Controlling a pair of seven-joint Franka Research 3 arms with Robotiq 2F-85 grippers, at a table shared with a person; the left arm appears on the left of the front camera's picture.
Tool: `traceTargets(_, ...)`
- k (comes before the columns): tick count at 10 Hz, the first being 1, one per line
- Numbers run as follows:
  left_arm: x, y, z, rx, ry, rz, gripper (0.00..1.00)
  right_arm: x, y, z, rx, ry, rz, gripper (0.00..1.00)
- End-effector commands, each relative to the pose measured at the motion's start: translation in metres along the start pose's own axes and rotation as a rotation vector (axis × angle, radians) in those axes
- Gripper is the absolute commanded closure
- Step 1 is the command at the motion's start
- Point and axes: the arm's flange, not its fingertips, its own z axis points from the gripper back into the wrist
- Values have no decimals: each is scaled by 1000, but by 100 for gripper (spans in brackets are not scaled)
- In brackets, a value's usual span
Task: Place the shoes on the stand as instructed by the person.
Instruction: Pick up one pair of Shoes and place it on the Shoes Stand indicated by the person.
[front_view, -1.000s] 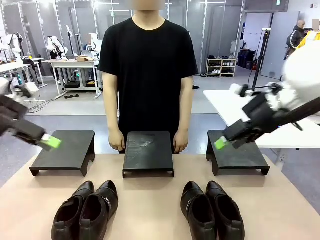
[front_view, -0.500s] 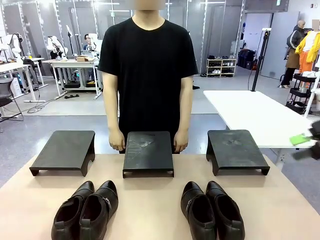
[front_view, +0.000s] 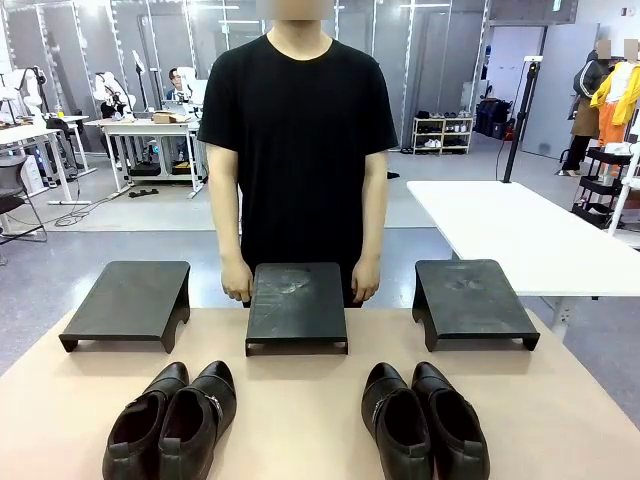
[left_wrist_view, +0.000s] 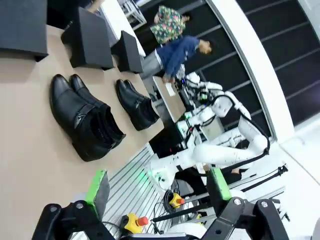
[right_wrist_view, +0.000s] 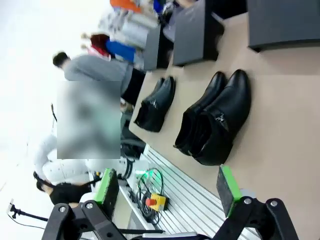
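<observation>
Two pairs of glossy black shoes stand near the table's front edge, the left pair (front_view: 175, 420) and the right pair (front_view: 425, 420). Behind them are three black stands: left (front_view: 125, 300), middle (front_view: 297, 305) and right (front_view: 470, 298), all bare. The person (front_view: 298, 140) stands behind the middle stand with both hands hanging beside its far corners. My left gripper (left_wrist_view: 158, 185) is open and holds nothing, well off the table's edge, with the left pair (left_wrist_view: 85, 120) ahead of it. My right gripper (right_wrist_view: 167, 190) is open too, off the table, facing the right pair (right_wrist_view: 217, 122).
The tan tabletop (front_view: 300, 400) has free room between the two pairs and in front of the stands. A white table (front_view: 520, 235) stands at the back right. The wrist views show the table's slatted front edge, cables and a yellow button box (right_wrist_view: 155, 202) below.
Both arms have drawn back out of the front view, the left one to the left and the right one to the right. The shoes, stands and person have not moved.
</observation>
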Motion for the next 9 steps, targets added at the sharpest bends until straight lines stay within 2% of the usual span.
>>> traceTargets(1, -6, -3, 25, 21, -35, -10, 0, -11, -10, 24, 23, -88, -14, 0)
traceTargets(4, -17, -7, 48, 73, -84, 29, 0, -19, -5, 36, -13, -115, -13, 0)
traceTargets(6, -14, -4, 47, 109, -71, 63, 0, -18, -6, 37, -71, -159, -64, 0)
traceTargets(7, -20, -5, 48, 74, -106, 39, 0, -24, -10, 40, -25, -119, -51, 0)
traceTargets(9, -20, -5, 48, 74, -106, 39, 0, -24, -10, 40, -25, -119, -51, 0)
